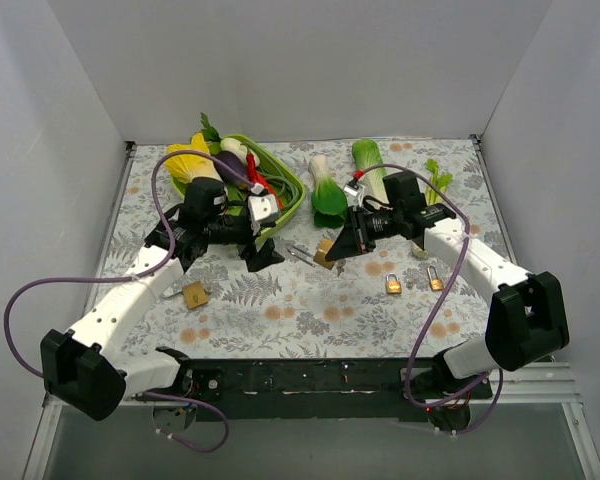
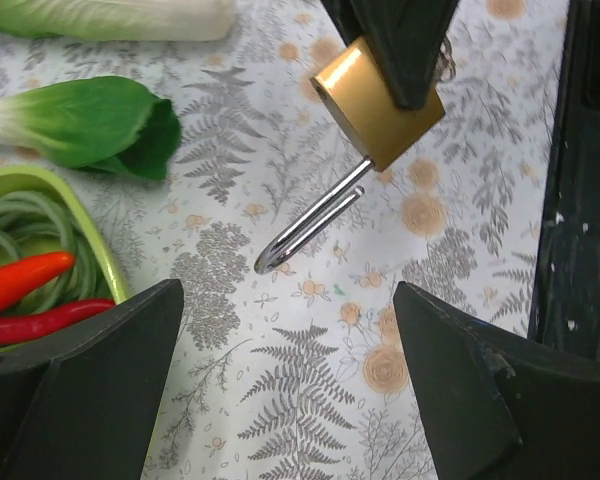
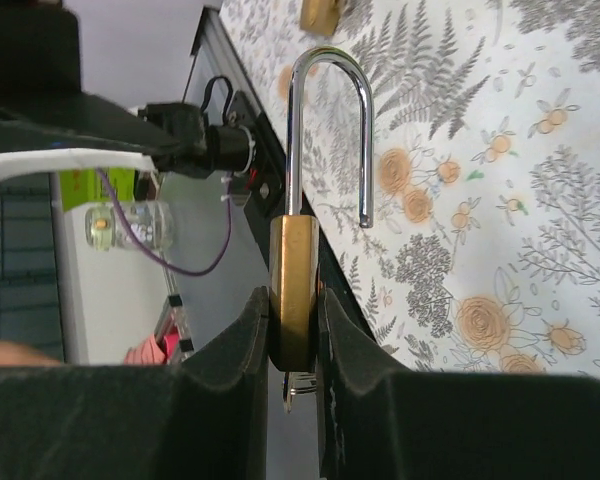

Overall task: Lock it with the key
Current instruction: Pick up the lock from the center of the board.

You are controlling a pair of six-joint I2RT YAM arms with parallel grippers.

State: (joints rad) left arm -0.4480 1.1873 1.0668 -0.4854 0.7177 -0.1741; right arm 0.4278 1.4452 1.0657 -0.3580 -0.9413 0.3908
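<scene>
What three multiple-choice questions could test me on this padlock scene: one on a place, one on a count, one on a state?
1. Where is the brass padlock with the long shackle?
A. Lying flat, untouched
B. Clamped in the right gripper
C. Hanging from a hook

2. How many other padlocks lie loose on the table?
A. One
B. Three
C. Five

3. How is the held padlock's shackle?
A. Open, one end free
B. Snapped shut
C. Removed altogether

Answers:
1 B: the right wrist view shows the gripper's two fingers pinching the brass body.
2 B: the top view shows a single padlock on the left side and two small padlocks on the right side.
3 A: one leg of the shackle ends clear of the body.
</scene>
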